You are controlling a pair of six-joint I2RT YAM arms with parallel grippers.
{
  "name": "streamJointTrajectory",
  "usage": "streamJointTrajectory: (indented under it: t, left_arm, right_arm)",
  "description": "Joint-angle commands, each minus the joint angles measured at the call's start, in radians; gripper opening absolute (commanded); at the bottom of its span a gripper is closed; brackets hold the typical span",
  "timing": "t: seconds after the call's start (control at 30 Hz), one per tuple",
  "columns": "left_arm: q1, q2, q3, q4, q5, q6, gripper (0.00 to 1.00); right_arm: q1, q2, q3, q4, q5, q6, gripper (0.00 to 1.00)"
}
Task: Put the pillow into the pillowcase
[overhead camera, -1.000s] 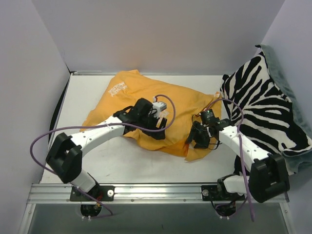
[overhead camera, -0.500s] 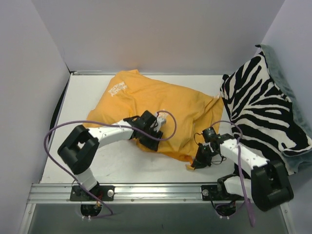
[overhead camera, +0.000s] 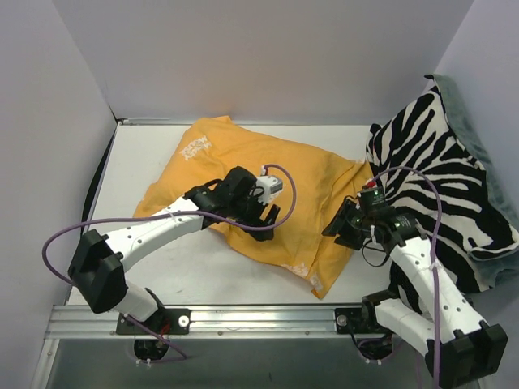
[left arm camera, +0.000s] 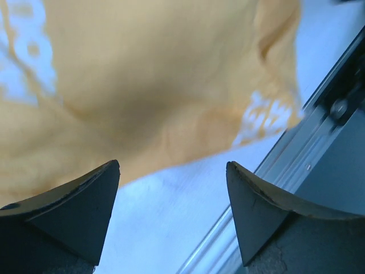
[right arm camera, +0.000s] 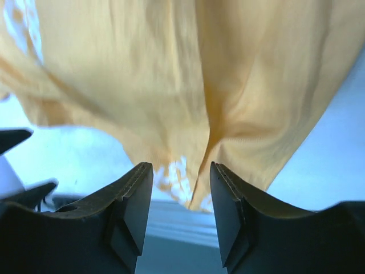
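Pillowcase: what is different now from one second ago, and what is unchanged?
The near right corner of the pillowcase now lies closer to the near edge of the table. The right tool rose, staying over the near right part of the case, jaws apart, nothing clamped. The left tool drew back, then returned, open. The zebra cushion did not move.

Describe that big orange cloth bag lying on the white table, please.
The orange fabric pillowcase lies puffed and wrinkled on the white table, slanting from far left to near right. White printed patches mark its far-left corner and near edge. The open left gripper and right gripper sit at its near side; contact is unclear.
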Motion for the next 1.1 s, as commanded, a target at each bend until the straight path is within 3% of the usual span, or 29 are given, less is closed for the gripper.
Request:
streamJointTrajectory:
  t: [0.0, 0.1, 0.23, 0.37, 0.47, 0.63, 0.8, 0.97, 1.07]
  left_arm:
    - [-0.050, 0.062, 0.133, 0.141, -0.051, -0.042, 0.84]
    - [-0.055, 0.203, 0.222, 0.139, -0.048, -0.088, 0.78]
    - [-0.090, 0.318, 0.215, 0.169, -0.065, -0.092, 0.77]
    - [-0.064, 0.238, 0.112, 0.212, -0.109, -0.177, 0.83]
    - [0.029, 0.107, 0.072, 0.214, -0.181, -0.206, 0.91]
    - [0.252, -0.008, 0.030, 0.211, -0.307, -0.204, 0.94]
    - [0.443, 0.108, 0.010, 0.201, -0.336, -0.129, 0.90]
    - [0.524, 0.262, -0.011, 0.150, -0.329, -0.103, 0.83]
    - [0.536, 0.260, -0.064, 0.099, -0.271, -0.134, 0.72]
  right_arm:
    - [-0.039, 0.134, 0.075, -0.001, 0.154, -0.041, 0.45]
    - [-0.068, 0.263, 0.098, 0.070, 0.142, -0.055, 0.40]
    - [-0.077, 0.417, 0.110, 0.180, 0.064, -0.043, 0.36]
    - [-0.076, 0.596, 0.106, 0.236, -0.017, -0.044, 0.34]
    - [-0.077, 0.690, 0.118, 0.269, -0.008, -0.052, 0.33]
    - [-0.080, 0.865, 0.257, 0.280, 0.016, -0.058, 0.33]
    - [-0.094, 0.992, 0.492, 0.273, 0.006, -0.072, 0.34]
    - [-0.115, 1.090, 0.714, 0.219, 0.007, -0.102, 0.35]
    - [-0.132, 1.140, 0.861, 0.161, 0.024, -0.115, 0.38]
